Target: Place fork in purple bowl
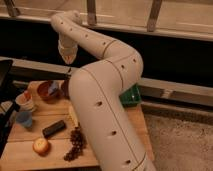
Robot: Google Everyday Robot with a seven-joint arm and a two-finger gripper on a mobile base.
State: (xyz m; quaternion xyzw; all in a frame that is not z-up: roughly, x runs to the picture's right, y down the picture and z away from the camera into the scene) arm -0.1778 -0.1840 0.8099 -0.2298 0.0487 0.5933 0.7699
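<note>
My gripper (pixel 67 60) hangs at the end of the white arm, raised above the back of the wooden table (pixel 20 152). It is over the purple bowl (pixel 64 88). Only the bowl's left edge shows beside the arm's big link; the rest is hidden. A thin dark sliver (pixel 69 73) shows just below the gripper, above the bowl. I cannot tell whether it is the fork. No fork shows lying on the table.
A red-brown bowl (pixel 48 90) sits left of the purple bowl. A red-and-white cup (pixel 25 100) and a blue cup (pixel 22 119) stand at the left edge. A black block (pixel 54 128), a round orange fruit (pixel 41 146) and dark grapes (pixel 75 144) lie in front. A green object (pixel 132 95) is at the right.
</note>
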